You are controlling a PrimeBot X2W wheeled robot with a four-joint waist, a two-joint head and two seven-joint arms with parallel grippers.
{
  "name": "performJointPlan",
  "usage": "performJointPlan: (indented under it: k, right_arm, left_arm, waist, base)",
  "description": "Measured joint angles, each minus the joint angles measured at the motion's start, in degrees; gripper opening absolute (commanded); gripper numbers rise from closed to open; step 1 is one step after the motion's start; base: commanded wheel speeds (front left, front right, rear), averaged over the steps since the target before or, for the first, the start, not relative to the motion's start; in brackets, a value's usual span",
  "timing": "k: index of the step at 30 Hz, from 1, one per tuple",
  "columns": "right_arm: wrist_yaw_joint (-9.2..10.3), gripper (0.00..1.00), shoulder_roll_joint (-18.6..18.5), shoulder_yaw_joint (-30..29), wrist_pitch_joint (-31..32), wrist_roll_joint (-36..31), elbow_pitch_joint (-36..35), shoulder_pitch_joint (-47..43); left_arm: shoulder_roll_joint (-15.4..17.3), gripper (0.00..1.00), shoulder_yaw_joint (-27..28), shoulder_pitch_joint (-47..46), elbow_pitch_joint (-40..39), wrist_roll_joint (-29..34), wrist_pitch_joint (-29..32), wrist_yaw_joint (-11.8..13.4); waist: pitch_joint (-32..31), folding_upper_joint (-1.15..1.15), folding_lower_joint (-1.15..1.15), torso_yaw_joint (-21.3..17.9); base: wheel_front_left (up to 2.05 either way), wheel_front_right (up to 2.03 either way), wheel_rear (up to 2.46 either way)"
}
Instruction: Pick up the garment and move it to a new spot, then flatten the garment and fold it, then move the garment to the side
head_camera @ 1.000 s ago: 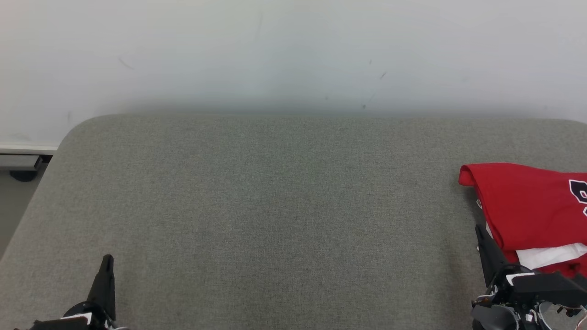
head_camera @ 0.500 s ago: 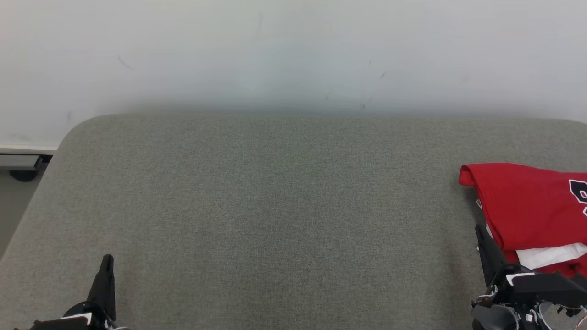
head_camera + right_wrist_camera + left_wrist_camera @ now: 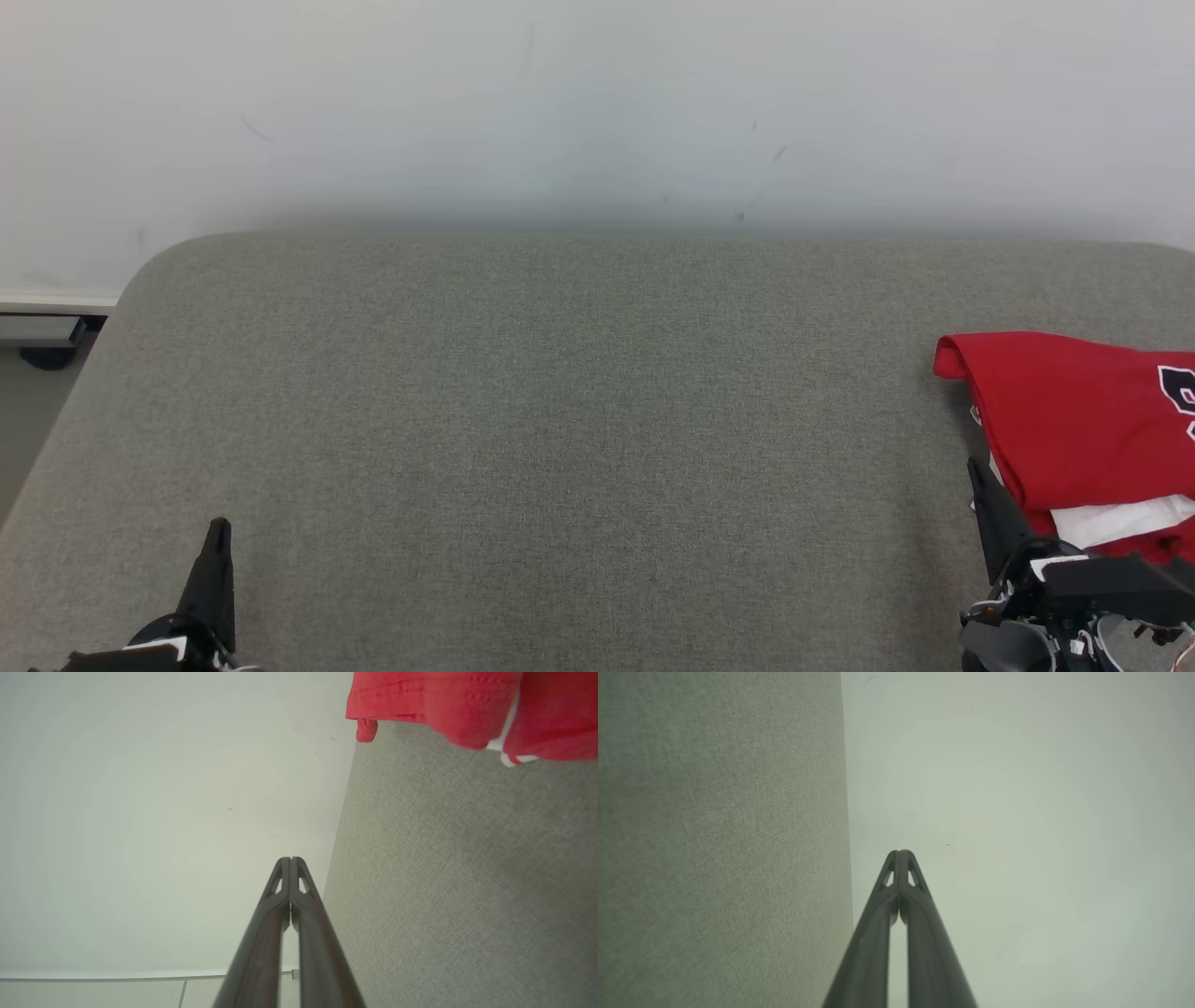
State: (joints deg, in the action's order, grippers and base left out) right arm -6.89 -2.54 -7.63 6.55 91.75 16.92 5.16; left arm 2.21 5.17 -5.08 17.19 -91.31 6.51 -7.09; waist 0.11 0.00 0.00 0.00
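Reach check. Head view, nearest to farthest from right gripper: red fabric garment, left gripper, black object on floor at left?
1. Red fabric garment, beside the right gripper.
2. Left gripper, lower left, across the grey fabric table.
3. Black object on the floor, far left.

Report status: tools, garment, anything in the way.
Left tool shut, empty. Right tool shut, empty, short of red cloth garment with white trim, lying at right on grey fabric tabletop. No obstruction seen.

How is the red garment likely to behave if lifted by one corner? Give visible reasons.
Probably floppy: the red garment lies in soft folds, so it would sag and unfold. Likely light, being thin cloth. It may drag on the textured table.
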Motion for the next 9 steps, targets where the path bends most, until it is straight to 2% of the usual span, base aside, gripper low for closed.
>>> performJointPlan:
  k: [9]
  right_arm:
    - [0.0,0.0,0.0,0.0,0.0,0.0,0.0,0.0]
  left_arm:
    - [0.0,0.0,0.0,0.0,0.0,0.0,0.0,0.0]
  waist:
    - [0.0,0.0,0.0,0.0]
  base:
    - [0.0,0.0,0.0]
